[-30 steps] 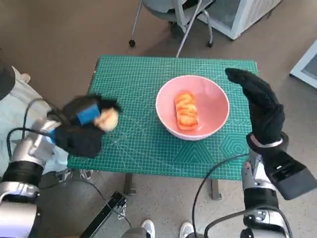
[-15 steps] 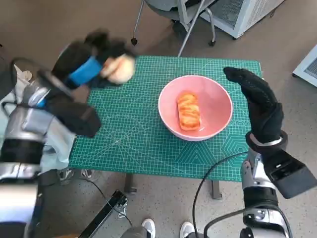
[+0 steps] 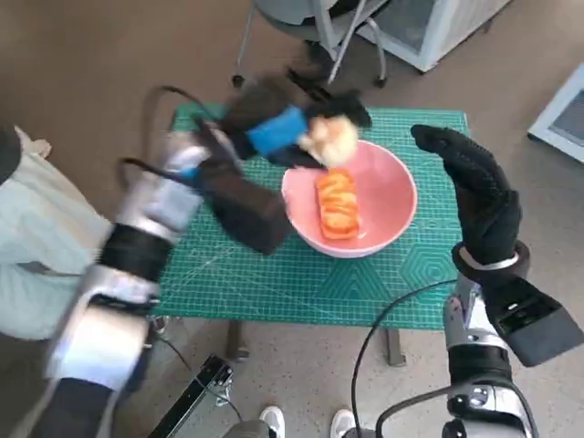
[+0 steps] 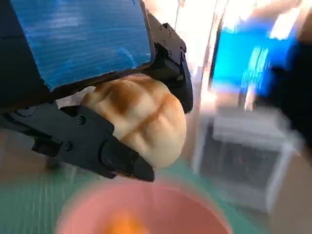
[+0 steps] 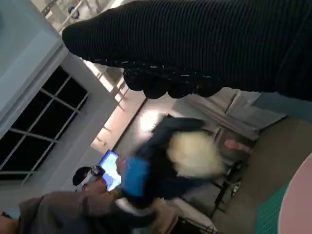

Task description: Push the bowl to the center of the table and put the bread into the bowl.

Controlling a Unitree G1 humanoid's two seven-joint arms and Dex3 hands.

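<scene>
A pink bowl (image 3: 379,187) stands near the middle of the green mat, right of centre, with an orange glazed bread (image 3: 338,203) lying in it. My left hand (image 3: 290,126) grips a pale round bread roll (image 3: 330,137) above the bowl's far left rim. In the left wrist view the roll (image 4: 139,118) sits between the black fingers (image 4: 87,141), over the blurred pink bowl (image 4: 146,209). My right hand (image 3: 474,187) is raised, fingers straight, just right of the bowl and holding nothing. The right wrist view shows the left hand (image 5: 146,170) with the roll (image 5: 195,153).
The green cutting mat (image 3: 274,274) covers the small table. A chair's legs (image 3: 338,36) and a white cabinet (image 3: 438,27) stand behind the table. A person (image 5: 63,209) sits in the background of the right wrist view. Cables hang below the front edge.
My left arm has swung the roll up and rightward, from the mat's left edge to above the bowl's rim. The right hand has stayed put.
</scene>
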